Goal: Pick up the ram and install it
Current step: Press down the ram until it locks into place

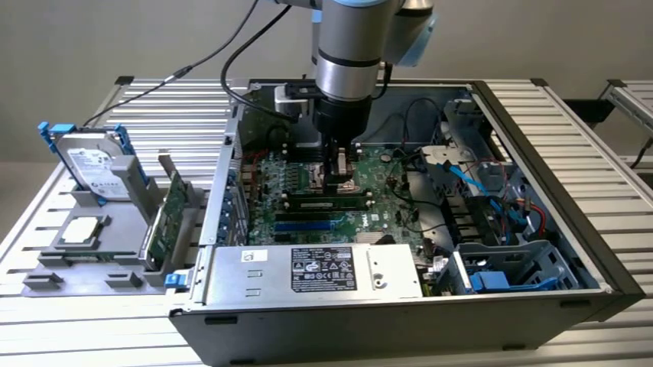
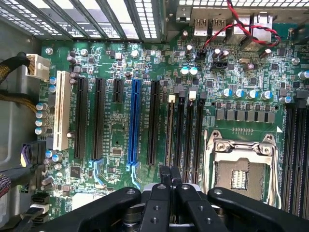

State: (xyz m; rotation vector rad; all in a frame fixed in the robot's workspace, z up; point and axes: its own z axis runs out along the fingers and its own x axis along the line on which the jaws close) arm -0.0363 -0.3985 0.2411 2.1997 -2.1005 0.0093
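Hovering low inside an open computer case [image 1: 602,287], my claw [image 1: 340,170] sits over the green motherboard [image 2: 116,140] with its 2 fingers [image 2: 161,181] pressed together, fully closed. From the exterior view, the ram [image 1: 329,203] appears as a thin green stick with dark chips lying along 1 of the long black memory slots [image 2: 188,135], just below my fingertips; it looks seated there, though I cannot tell from this angle whether its end clips have latched. My fingers hold nothing that I can see, and the tips seem to rest on or just above the stick's upper edge, as if pressing. In the wrist view, the closed fingers point down toward the row of black slots beside the empty silver processor socket [image 2: 244,169], with a blue expansion slot [image 2: 133,125] farther off. Outside the case, toward the exterior view's left, a grey fixture [image 1: 82,256] holds a hard drive [image 1: 90,164] and a large green expansion card [image 1: 167,218]. My judgement: the pick-up is done and the stick has reached its slot, so what is left is confirming it is fully pushed home.
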